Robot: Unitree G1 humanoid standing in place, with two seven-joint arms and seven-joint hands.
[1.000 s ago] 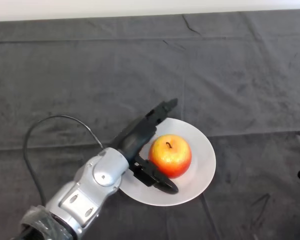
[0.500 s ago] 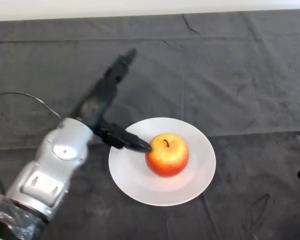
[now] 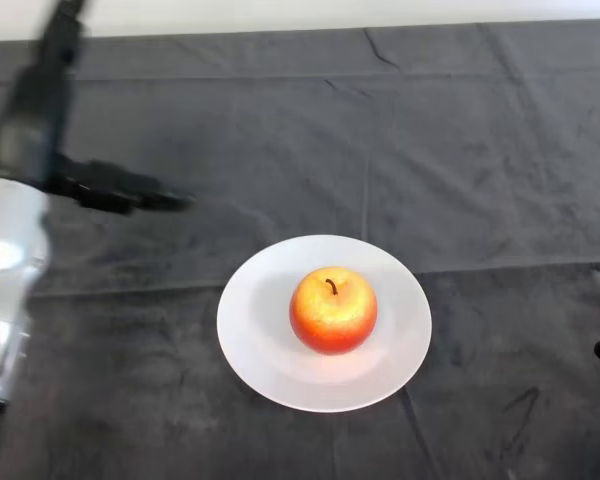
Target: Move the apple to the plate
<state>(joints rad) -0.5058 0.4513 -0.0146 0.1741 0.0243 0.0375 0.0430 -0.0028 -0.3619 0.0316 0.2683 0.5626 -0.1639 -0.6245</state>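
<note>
Dark cloth covers table; pale wall strip along top edge. Apple sits upright at center of white plate, stem up. Left hand spread wide, holding nothing, well apart at upper left.

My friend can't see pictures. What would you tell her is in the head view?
A red and yellow apple sits stem up in the middle of a white plate on a table under a dark cloth. The robot's black left hand is off at the left edge, open, holding nothing and well clear of the plate.
</note>
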